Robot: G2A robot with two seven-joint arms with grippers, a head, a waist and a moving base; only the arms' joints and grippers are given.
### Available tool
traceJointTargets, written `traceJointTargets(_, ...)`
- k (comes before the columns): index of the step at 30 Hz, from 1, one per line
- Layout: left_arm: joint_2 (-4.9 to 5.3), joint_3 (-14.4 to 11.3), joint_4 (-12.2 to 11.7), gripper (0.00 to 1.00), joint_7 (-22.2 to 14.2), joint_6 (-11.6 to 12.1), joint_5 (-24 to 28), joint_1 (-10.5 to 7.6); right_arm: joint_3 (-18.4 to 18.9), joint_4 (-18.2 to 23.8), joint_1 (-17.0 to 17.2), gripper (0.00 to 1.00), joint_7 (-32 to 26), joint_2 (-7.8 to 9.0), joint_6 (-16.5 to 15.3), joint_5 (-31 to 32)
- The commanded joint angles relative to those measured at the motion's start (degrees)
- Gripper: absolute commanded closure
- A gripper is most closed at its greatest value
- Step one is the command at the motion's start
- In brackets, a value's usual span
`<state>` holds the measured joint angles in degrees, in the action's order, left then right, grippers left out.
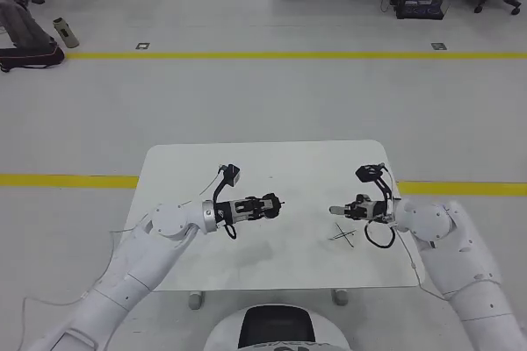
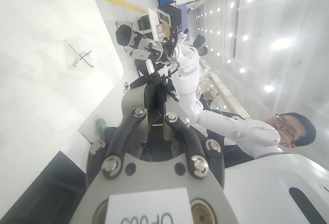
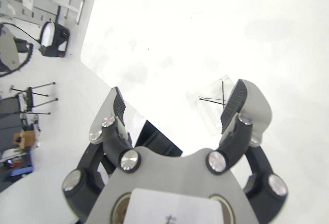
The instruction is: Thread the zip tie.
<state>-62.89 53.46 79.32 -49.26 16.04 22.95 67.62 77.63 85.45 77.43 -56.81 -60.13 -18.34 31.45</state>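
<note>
Two thin black zip ties [image 1: 344, 234] lie crossed on a small clear sheet on the white table [image 1: 246, 167], toward its front right. My right gripper [image 1: 338, 211] hangs just behind them, open and empty. In the right wrist view its fingertips [image 3: 232, 99] stand wide apart, and the zip ties [image 3: 217, 99] lie on the table right beside one pad. My left gripper [image 1: 275, 205] is over the table's middle, pointing toward the right arm, with its fingers [image 2: 154, 96] pressed together. Whether anything is pinched between them I cannot tell. The zip ties [image 2: 81, 56] are far ahead of it.
The table's rounded corner and edge [image 3: 87, 55] lie close to my right gripper. A yellow floor line [image 1: 61, 181] runs behind the table. Bare tabletop [image 1: 307, 175] lies between and behind the two grippers.
</note>
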Motion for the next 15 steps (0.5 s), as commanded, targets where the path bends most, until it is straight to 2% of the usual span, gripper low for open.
traceJointTargets(1, 0.0, 0.0, 0.0, 1.0, 0.0, 0.0, 0.0, 0.0, -0.96, -0.65, -1.89, 0.0, -0.68, 0.18, -1.14, 1.93)
traceJointTargets(5, 0.0, 0.0, 0.0, 1.0, 0.0, 0.0, 0.0, 0.0, -4.93, -0.99, -5.86, 0.0, -1.2, 0.91, -1.14, 7.04)
traceJointTargets(11, 0.0, 0.0, 0.0, 1.0, 0.0, 0.0, 0.0, 0.0, -14.32, -0.95, -10.37, 0.0, 0.47, 3.23, -1.14, 14.42)
traceJointTargets(15, 0.0, 0.0, 0.0, 1.0, 0.0, 0.0, 0.0, 0.0, -15.29, -1.17, -10.78, 0.0, 0.65, 3.52, -1.14, 14.75)
